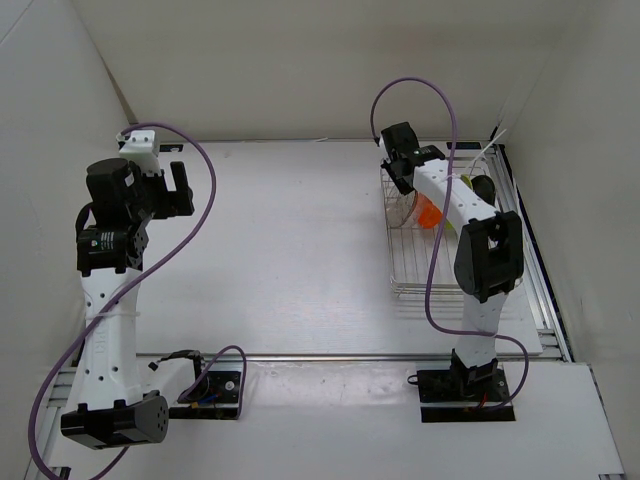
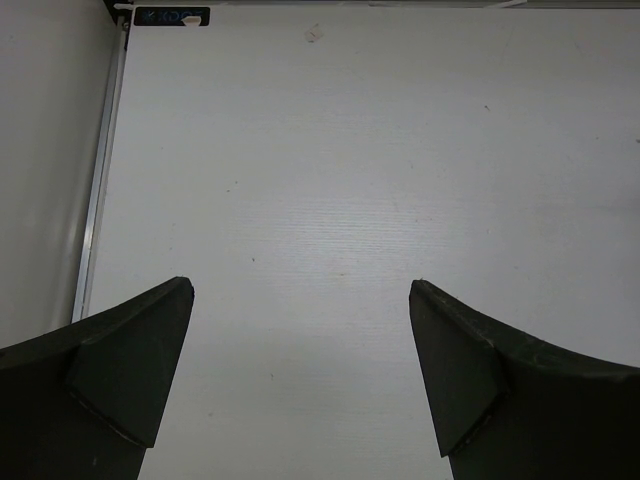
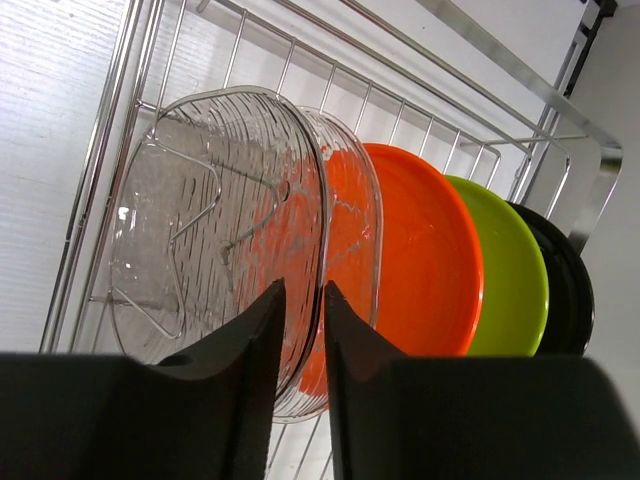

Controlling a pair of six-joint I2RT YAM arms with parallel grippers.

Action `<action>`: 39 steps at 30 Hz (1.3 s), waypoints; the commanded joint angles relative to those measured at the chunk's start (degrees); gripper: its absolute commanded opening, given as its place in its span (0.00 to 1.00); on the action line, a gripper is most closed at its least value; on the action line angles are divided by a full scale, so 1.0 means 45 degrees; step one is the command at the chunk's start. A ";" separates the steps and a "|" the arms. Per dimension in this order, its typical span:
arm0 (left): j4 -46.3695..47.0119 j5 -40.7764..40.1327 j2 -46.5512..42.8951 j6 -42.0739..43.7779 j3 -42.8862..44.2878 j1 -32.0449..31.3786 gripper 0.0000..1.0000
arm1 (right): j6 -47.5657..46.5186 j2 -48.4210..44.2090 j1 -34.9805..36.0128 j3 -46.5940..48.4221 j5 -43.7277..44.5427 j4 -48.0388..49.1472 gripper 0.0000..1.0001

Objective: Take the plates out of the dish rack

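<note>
Right jaws are closing on the clear round plastic plate [image 3: 200,200] by its edge in the silver wire rack [image 3: 530,85]; left jaws gape open.

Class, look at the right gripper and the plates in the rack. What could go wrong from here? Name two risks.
The right gripper is closing on only the thin rim of the clear plate, so it may slip or swing when lifted. The orange plate stands close behind it, so a tilted lift could drag or topple it in the dish rack.

Top view high over near edge; left wrist shares table [image 2: 350,200], right wrist close on dish rack [image 3: 520,78].
</note>
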 commanded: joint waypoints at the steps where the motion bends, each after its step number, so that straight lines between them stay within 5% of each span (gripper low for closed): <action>1: 0.0214 -0.0138 -0.0289 0.0054 -0.0155 -0.0030 1.00 | 0.0021 0.0013 -0.0011 0.0516 0.0351 0.0455 0.25; 15: 0.0331 -0.0138 -0.0407 0.0171 -0.0389 -0.0030 1.00 | 0.0137 0.0129 0.0105 0.0281 0.1190 0.0455 0.01; 39: -0.0021 -0.0021 -0.0035 0.0171 0.0606 -0.0030 1.00 | -0.0620 -0.2034 0.0458 0.2235 0.4530 -0.0093 0.00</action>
